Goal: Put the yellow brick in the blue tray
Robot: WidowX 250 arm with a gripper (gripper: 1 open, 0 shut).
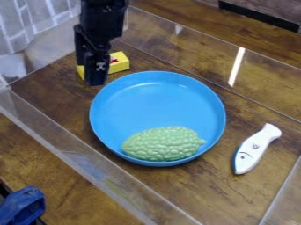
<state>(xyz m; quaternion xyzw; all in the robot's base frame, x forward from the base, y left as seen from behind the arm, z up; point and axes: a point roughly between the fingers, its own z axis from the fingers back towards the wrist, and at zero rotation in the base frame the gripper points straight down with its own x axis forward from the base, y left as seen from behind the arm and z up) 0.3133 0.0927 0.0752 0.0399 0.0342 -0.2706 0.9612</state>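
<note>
The yellow brick [114, 62] lies on the wooden table just beyond the upper left rim of the blue tray [157, 108], a red-and-white mark on its top face. My black gripper [91, 74] hangs over the brick's left part and hides it. Its jaws point down and stand open, with the tips level with the brick's near edge. Nothing is held between them. The tray is a large round blue dish in the middle of the view.
A bumpy green lump [164, 144] lies inside the tray at its near side. A white toy fish [254, 148] rests on the table to the right. Clear acrylic walls [70, 149] border the table. A blue object [18, 207] sits at the bottom left corner.
</note>
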